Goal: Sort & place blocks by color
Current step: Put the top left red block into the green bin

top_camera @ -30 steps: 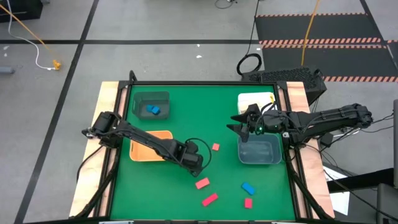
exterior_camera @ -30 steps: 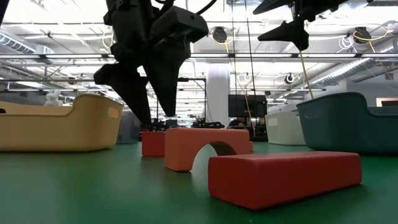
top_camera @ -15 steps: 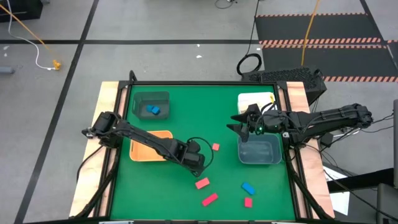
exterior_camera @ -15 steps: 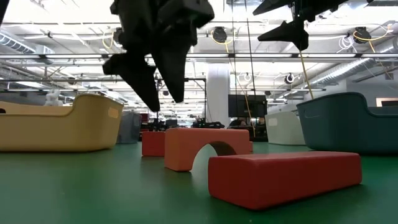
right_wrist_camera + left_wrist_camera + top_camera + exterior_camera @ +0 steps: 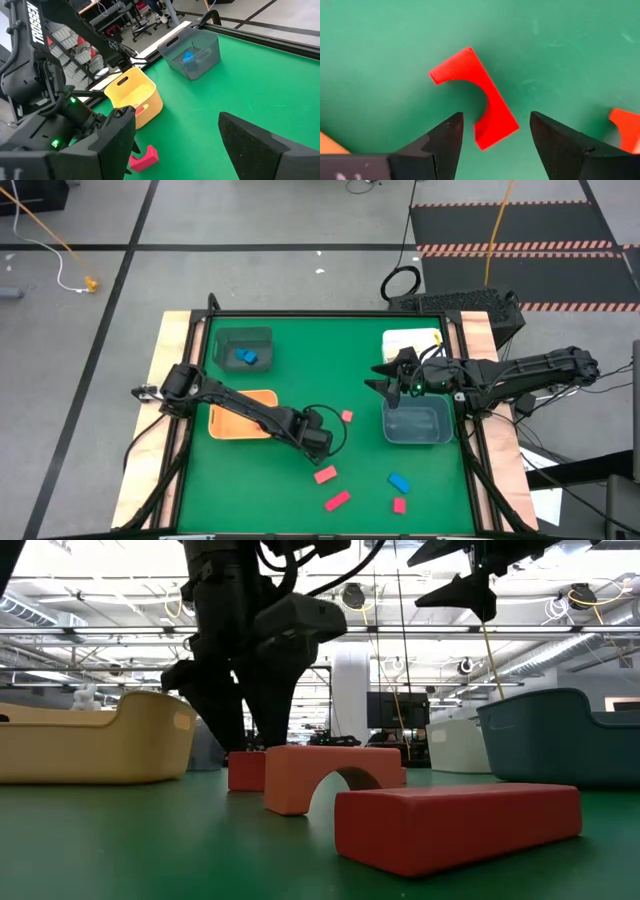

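Note:
A red arch block (image 5: 472, 100) lies flat on the green table, hidden under my left gripper in the high view (image 5: 325, 474). My left gripper (image 5: 496, 116) hangs open just above it, pointing down, one finger on each side of the arch's near end without touching it. In the low view the left gripper (image 5: 250, 735) stands behind the arch (image 5: 335, 778) and next to a small red cube (image 5: 245, 771). A red bar (image 5: 337, 500), a blue block (image 5: 400, 481) and another red cube (image 5: 399, 505) lie toward the near edge. My right gripper (image 5: 380, 378) waits open above the grey-blue bin (image 5: 417, 422).
The orange bin (image 5: 243, 412) stands just left of my left arm. At the far left the dark grey bin (image 5: 243, 348) holds a blue block (image 5: 247, 357). A white bin (image 5: 412, 340) is at the far right. Bare green table lies between the bins.
My left gripper rose a little, then sank again toward the table by the red arch and edged toward the near edge. Its fingers stay open. No block has moved.

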